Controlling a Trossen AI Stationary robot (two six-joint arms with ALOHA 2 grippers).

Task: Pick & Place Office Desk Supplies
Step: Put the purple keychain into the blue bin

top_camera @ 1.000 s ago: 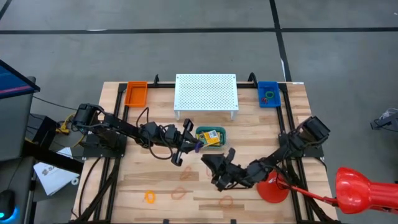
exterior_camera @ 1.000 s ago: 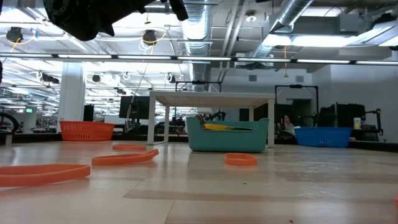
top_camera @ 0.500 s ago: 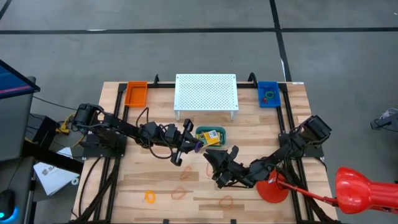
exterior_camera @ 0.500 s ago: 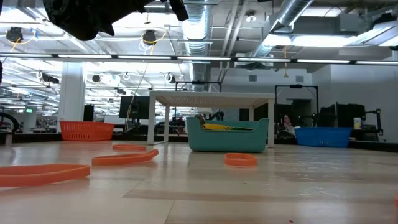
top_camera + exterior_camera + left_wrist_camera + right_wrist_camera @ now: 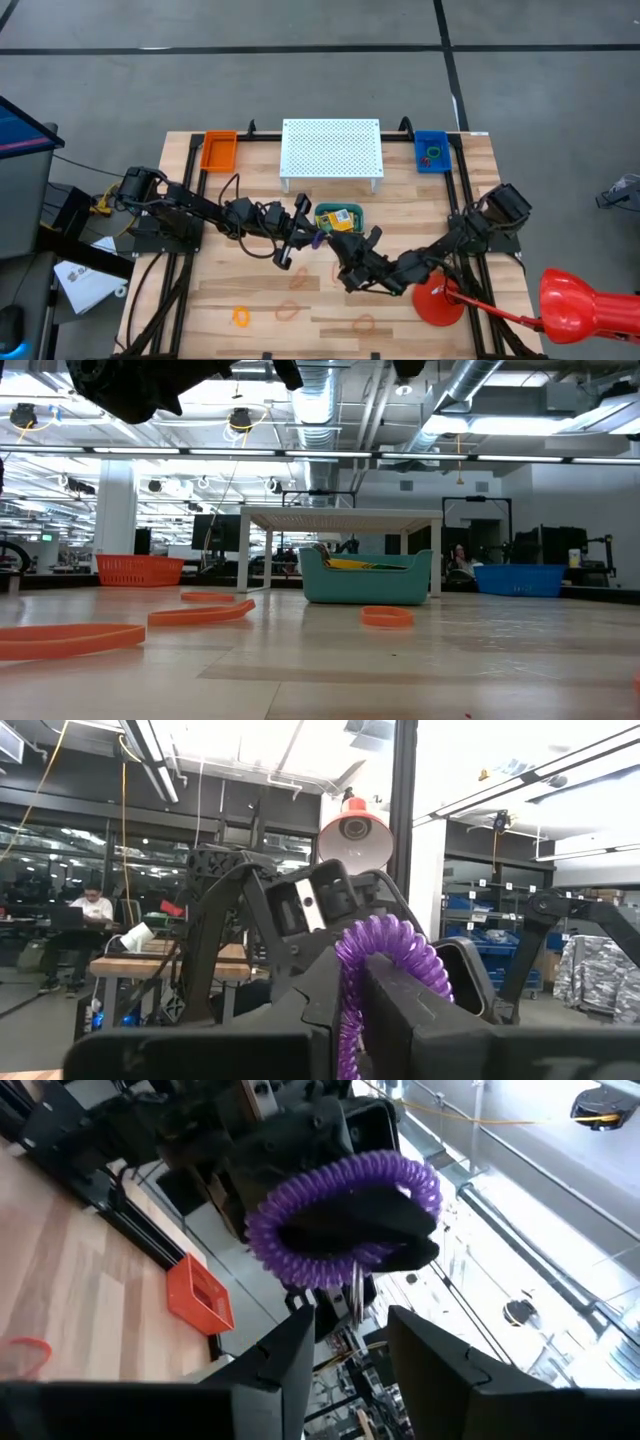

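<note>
A purple spiral coil loop (image 5: 319,238) hangs above the table's middle, with my left gripper (image 5: 311,233) shut on it. The left wrist view shows the coil (image 5: 385,955) arching over the fingertips. My right gripper (image 5: 350,250) stands open just right of the coil, its fingers (image 5: 290,1355) apart, short of the coil (image 5: 345,1215) and touching nothing. A teal bin (image 5: 340,221) beside both grippers holds a yellow-and-green crayon box (image 5: 341,218). Several orange rubber bands (image 5: 289,310) lie flat on the near part of the table. My left gripper pinches one stretch of the purple coil (image 5: 346,1005) between its two fingers, while the rest of the loop curls around one fingertip (image 5: 355,1220). The fingers come from the table's left, slanting a little upward. The coil is lifted clear of the table.
A white perforated stand (image 5: 331,150) is at the far middle, an orange bin (image 5: 218,150) at the far left, a blue bin (image 5: 432,151) at the far right. A red disc (image 5: 438,302) lies under my right arm. In the low view, orange bands (image 5: 388,616) lie before the teal bin (image 5: 365,582).
My right gripper has moved toward the table's far edge and closer to the purple coil in my left gripper, rising a little and rolling slightly.
</note>
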